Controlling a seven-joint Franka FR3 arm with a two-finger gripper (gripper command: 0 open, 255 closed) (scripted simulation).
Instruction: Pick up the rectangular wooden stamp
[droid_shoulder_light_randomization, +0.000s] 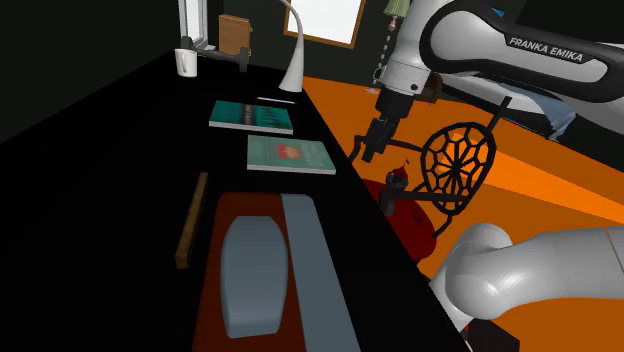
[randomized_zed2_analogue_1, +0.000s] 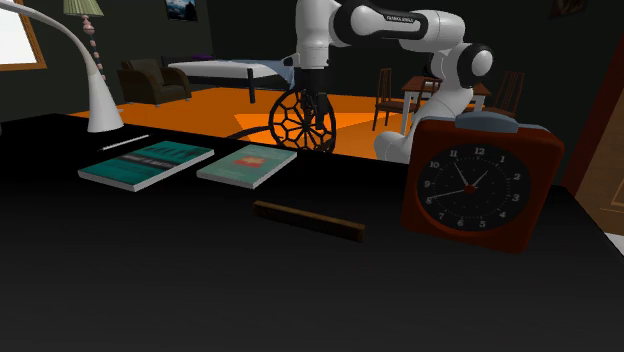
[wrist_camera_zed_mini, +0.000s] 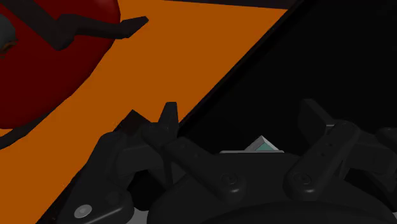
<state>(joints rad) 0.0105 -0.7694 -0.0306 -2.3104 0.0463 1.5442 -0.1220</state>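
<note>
The stamp is a long, narrow brown wooden bar lying flat on the black table, next to the red clock; it also lies in front of the books in the second exterior view. My black gripper hangs above the table's edge on the shoulder view's right, beside the nearer teal book and well away from the stamp. In the wrist view the gripper is open, its fingertips apart with nothing between them, and a teal book corner shows beneath.
Two teal books lie behind the stamp. A red alarm clock stands close beside it. A white lamp and a white mug stand at the far end. A web-backed chair stands on the orange floor off the table's edge.
</note>
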